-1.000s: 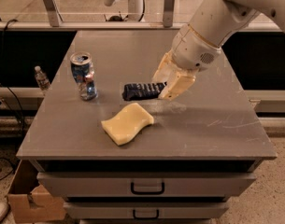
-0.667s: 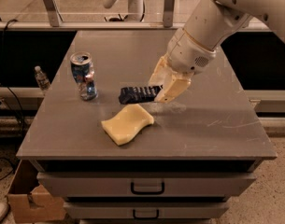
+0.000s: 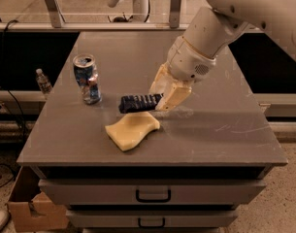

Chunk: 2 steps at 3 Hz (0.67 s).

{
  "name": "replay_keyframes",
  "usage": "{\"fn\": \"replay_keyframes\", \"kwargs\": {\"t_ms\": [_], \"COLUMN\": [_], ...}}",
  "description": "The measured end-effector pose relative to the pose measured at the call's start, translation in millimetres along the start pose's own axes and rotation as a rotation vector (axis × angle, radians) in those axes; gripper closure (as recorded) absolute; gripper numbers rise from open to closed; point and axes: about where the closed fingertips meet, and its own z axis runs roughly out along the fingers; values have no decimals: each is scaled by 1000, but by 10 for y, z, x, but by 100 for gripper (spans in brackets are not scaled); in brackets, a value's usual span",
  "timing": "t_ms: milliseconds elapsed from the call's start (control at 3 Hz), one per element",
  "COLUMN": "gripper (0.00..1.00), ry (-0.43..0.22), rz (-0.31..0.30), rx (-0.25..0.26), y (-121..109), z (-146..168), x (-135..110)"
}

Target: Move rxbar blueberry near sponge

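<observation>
The rxbar blueberry (image 3: 138, 102), a dark flat bar, is near the middle of the grey table, just behind the pale yellow sponge (image 3: 132, 129). My gripper (image 3: 162, 99) comes down from the upper right. Its cream fingers (image 3: 172, 95) are closed on the bar's right end. The bar sticks out to the left and seems slightly raised off the table. The bar's near edge almost reaches the sponge's back edge.
A crushed blue-silver can (image 3: 87, 78) stands upright at the left of the table (image 3: 225, 130). A small plastic bottle (image 3: 42, 81) is beyond the table's left edge. Drawers are below the front edge; a cardboard box (image 3: 28, 208) sits on the floor at lower left.
My gripper and the bar have shifted a little to the left and toward the sponge. The sponge and can have not moved.
</observation>
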Motion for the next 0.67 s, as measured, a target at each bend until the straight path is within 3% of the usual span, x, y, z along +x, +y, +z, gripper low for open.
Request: {"fn": "replay_keyframes", "kwargs": {"t_ms": [667], "gripper": [59], "ry": [-1], "rz": [-5], "rx": [5], "y": [-16], "z": [15], "x": [-26]}}
